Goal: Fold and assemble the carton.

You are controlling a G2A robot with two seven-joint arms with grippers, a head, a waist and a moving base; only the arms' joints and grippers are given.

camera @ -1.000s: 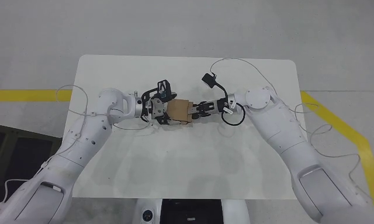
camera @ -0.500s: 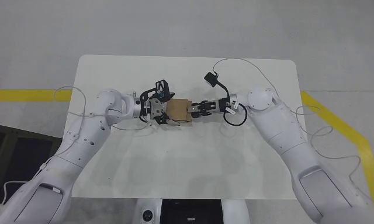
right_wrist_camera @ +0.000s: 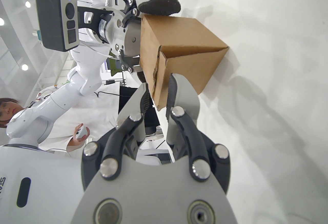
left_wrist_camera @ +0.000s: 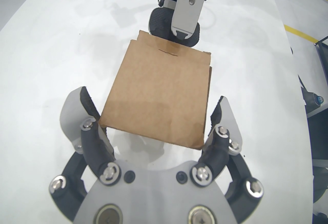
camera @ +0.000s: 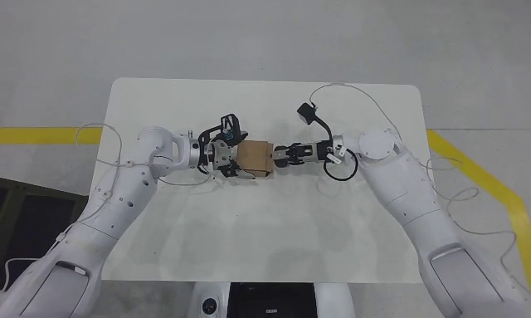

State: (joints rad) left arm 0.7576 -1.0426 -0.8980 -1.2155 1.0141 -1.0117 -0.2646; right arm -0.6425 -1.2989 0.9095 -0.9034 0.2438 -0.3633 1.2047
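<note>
- On the white table (camera: pixel 166 102), about midway between its left and right edges and a little nearer the far edge than the near one, the left gripper (camera: pixel 224 159) sits raised at the left end of the carton (camera: pixel 254 158).
- Its 2 fingers (left_wrist_camera: pixel 77 107) are spread wide, 1 on each side of that end. The pads lie beside the cardboard walls, and the box is not clamped between them.
- The carton is plain brown cardboard, squared up into a box shape. It rests on the tabletop with its length running left to right.
- In the left wrist view its upper face is flat and closed, with a small slit near the right end.
- At the right end, the right wrist view shows a raw cardboard edge with a hollow corner behind it, so that end is not fully shut.
- The right gripper (camera: pixel 276 158) meets the carton at this right end. Its 2 fingers are set narrow, with the pads still apart and nothing pinched between them.
- Past the table's right edge, a yellow floor line (camera: pixel 473 173) runs diagonally.
</note>
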